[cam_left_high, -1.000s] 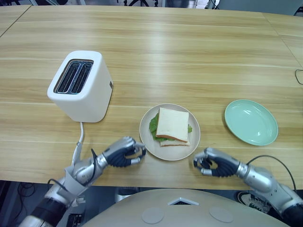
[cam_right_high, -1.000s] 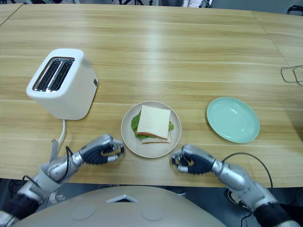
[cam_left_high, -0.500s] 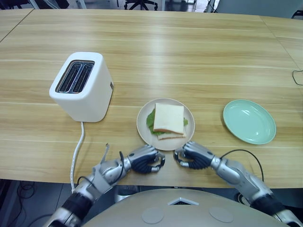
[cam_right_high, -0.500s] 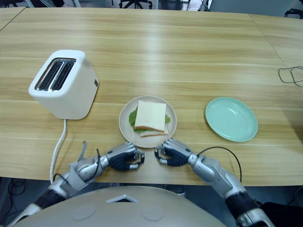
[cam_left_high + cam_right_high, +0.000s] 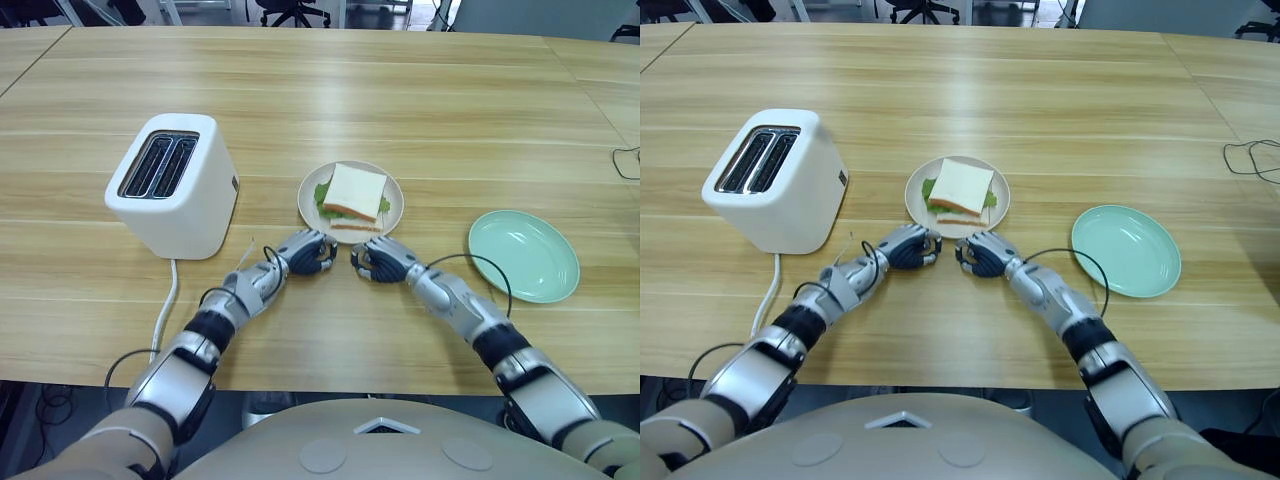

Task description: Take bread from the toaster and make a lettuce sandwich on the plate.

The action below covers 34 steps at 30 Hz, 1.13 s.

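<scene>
A sandwich (image 5: 354, 192) of two white bread slices with green lettuce showing at its edges lies on a beige plate (image 5: 312, 205) at the table's middle. The white toaster (image 5: 176, 183) stands to the left, its two slots dark. My left hand (image 5: 305, 251) rests on the table just in front of the plate's near left rim, fingers curled and holding nothing. Just short of the near right rim sits my right hand (image 5: 382, 259), fingers likewise curled on nothing. The two hands lie close together, a small gap between them.
An empty mint-green plate (image 5: 524, 255) sits to the right. The toaster's white cord (image 5: 165, 306) runs toward the table's near edge on the left. A black cable (image 5: 1247, 157) lies at the far right edge. Bare wood stretches beyond the plates.
Both arms have stretched forward, and the beige plate with the sandwich has slid away from me, ahead of the two curled hands. The hands have also come closer together.
</scene>
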Tool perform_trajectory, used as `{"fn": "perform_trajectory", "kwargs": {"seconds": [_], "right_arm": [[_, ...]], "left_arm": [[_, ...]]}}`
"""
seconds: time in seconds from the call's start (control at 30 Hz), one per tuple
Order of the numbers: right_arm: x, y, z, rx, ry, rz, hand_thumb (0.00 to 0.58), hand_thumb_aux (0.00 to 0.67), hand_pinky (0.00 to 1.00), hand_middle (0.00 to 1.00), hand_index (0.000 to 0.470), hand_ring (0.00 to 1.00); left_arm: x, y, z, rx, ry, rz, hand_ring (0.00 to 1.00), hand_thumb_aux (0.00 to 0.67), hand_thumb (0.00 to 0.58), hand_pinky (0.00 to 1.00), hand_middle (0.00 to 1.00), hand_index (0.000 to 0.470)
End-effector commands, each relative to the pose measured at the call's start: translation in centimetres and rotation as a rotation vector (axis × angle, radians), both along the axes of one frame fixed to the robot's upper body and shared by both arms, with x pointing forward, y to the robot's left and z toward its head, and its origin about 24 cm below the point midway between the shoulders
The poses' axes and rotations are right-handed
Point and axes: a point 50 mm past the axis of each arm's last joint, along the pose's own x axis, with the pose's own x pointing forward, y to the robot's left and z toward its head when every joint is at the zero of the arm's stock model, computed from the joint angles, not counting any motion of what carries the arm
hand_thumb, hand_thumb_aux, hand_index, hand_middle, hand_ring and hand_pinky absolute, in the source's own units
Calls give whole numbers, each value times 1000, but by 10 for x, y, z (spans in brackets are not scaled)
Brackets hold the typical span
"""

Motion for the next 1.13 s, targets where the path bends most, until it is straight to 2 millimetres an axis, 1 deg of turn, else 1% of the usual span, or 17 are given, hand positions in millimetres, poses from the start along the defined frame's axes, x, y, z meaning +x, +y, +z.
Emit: {"fn": "perform_trajectory", "kwargs": {"seconds": [0.03,0.13,0.27,0.37,0.4,0.43,0.47,0.5,0.53,0.57,0.6,0.63,0.73,0.8,0.9,1.0,1.13], "right_arm": [[0,-12,-30,-159,120,-60,580,670,1000,1000,460,1000],[7,-6,-29,-143,132,-68,580,670,1000,1000,460,1000],[9,-4,-31,-116,142,-89,580,670,1000,1000,460,1000],[6,1,-23,35,130,-65,580,670,1000,1000,460,1000],[5,4,-16,143,119,-39,528,470,1000,1000,323,1000],[2,7,-7,259,115,-10,528,470,1000,1000,323,1000],[0,10,2,370,106,21,0,0,0,0,0,0],[-2,11,12,469,85,49,0,0,0,0,0,0],[-2,10,22,572,58,62,0,0,0,0,0,0],[-1,9,32,655,30,61,0,0,0,0,0,0],[1,6,42,734,-6,51,0,0,0,0,0,0],[4,2,51,807,-44,28,0,0,0,0,0,0],[16,-14,74,1019,-152,-103,0,0,0,0,0,0],[21,-25,77,1048,-212,-185,0,0,0,0,0,0],[25,-37,74,1083,-245,-316,0,0,0,0,0,0],[26,-44,65,1052,-254,-417,0,0,0,0,0,0],[28,-46,55,1035,-224,-507,0,0,0,0,0,0]], "left_arm": [[2,4,-16,80,55,36,1000,670,580,1000,1000,460],[4,1,-16,68,50,49,1000,670,580,1000,1000,460],[2,-4,-17,-3,45,65,1000,670,580,1000,1000,460],[-1,-12,-4,-176,-12,37,1000,670,580,1000,1000,460],[-2,-15,6,-292,-51,17,1000,670,580,1000,1000,460],[-4,-17,18,-408,-101,1,1000,670,580,1000,1000,460],[-5,-18,29,-518,-143,-9,1000,460,523,1000,1000,316],[-7,-18,38,-610,-181,-17,1000,389,478,1000,1000,267],[-7,-17,46,-691,-220,-16,1000,76,124,1000,1000,52],[-8,-16,54,-757,-250,-12,831,0,0,831,831,0],[-8,-14,60,-825,-278,2,388,0,0,388,388,0],[-8,-11,66,-881,-300,19,0,0,0,0,0,0],[-8,-1,76,-1003,-348,81,0,0,0,0,0,0],[-5,8,77,-1036,-363,135,0,0,0,0,0,0],[1,22,73,-1067,-338,253,0,0,0,0,0,0],[9,36,68,-1092,-290,368,0,0,0,0,0,0],[13,42,62,-1091,-236,434,0,0,0,0,0,0]]}}
